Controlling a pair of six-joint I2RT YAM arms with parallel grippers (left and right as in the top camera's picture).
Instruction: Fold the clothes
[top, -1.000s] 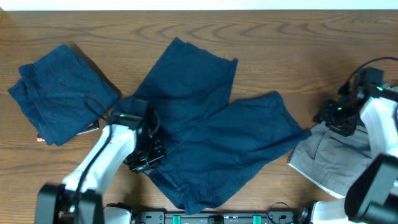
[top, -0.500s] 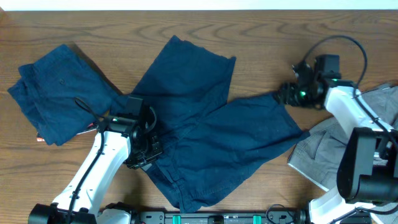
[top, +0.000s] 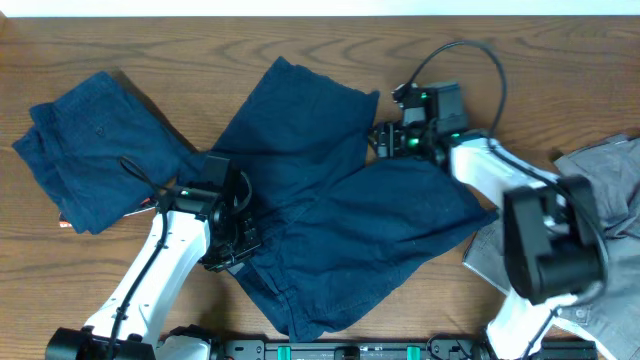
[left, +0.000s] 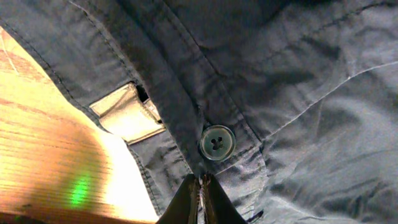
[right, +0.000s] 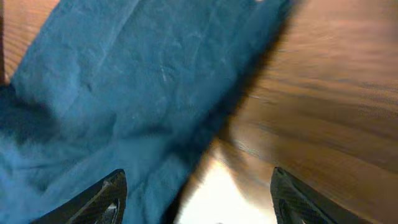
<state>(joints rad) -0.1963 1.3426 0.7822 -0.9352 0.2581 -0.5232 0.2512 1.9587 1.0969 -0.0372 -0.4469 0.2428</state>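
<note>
Dark blue shorts (top: 330, 210) lie spread in the middle of the table, legs fanned up and to the right. My left gripper (top: 228, 257) is shut on their waistband at the lower left; the left wrist view shows the jaws (left: 200, 186) pinching cloth just below a button (left: 217, 142). My right gripper (top: 382, 137) is open and empty at the right edge of the upper leg; in the right wrist view its fingers (right: 196, 202) straddle the cloth edge (right: 124, 106) and bare wood.
A folded dark blue garment (top: 95, 150) lies at the far left. A grey garment (top: 600, 200) lies at the right edge, partly under my right arm. A cable loops above my right wrist.
My right arm has swept left from the grey garment to the upper leg of the blue shorts. My left gripper has stayed on the waistband.
</note>
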